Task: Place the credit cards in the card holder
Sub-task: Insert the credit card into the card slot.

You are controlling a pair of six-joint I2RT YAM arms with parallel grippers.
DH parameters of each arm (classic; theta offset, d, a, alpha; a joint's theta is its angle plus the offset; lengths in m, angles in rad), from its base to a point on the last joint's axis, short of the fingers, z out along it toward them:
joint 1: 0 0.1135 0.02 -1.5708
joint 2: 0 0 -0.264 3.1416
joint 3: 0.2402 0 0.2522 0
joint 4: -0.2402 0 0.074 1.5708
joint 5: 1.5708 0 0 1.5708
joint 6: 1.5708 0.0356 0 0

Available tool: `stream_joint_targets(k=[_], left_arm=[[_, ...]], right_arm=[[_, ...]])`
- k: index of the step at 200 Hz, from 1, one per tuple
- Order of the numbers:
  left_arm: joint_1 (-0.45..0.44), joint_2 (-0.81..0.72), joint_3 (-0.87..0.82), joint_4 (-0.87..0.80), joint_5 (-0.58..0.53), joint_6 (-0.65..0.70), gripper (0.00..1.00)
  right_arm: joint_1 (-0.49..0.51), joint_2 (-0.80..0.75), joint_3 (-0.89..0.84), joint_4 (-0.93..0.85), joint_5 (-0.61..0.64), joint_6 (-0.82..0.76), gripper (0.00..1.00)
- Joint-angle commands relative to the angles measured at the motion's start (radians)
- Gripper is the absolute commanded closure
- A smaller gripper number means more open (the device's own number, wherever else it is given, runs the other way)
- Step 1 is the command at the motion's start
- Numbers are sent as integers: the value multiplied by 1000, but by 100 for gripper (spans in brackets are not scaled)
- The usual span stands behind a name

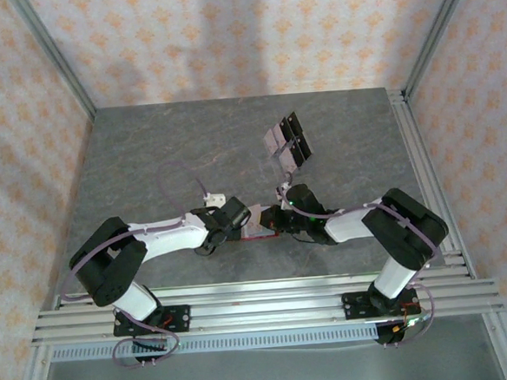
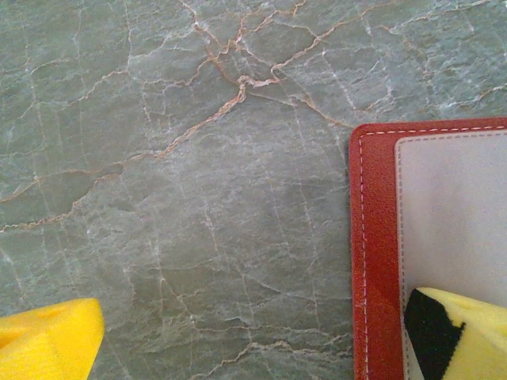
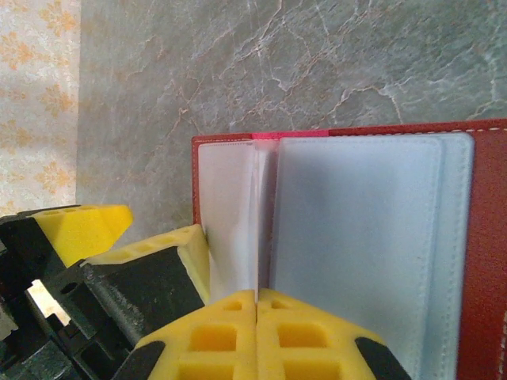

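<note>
Near the front middle of table [image 1: 147, 163], wedged between both arm tips: card holder [image 1: 259, 234], lying open, pale inside up, red border showing round it. Directly ahead of right gripper [image 3: 257, 317] and touching it. Right gripper clenched, yellow pads pressed flat together, seemingly pinching a thin pale inner leaf of card holder that stands on edge at the fold. Left gripper [image 2: 253, 340] spread fully wide, grasping nothing. One finger [image 2: 455, 332] over the grey lining by card holder's red edge, the other over bare stone, well apart from it. From the right wrist, a left pad [image 3: 170, 261] close against the white flap. Farther back, right of centre, well apart from both grippers: credit cards [image 1: 287, 142], propped up in black holders on table.
</note>
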Motion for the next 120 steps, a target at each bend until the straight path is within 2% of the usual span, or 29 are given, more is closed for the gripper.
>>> stream_joint_targets(k=[1,120], left_arm=[[-9,2,-30,-27,-30,-14,0],[-13,4,-27,-27,-32,-16,0]], right_arm=[[5,19,-8,55,0,8,100],[5,63,-14,102,-48,27,100]])
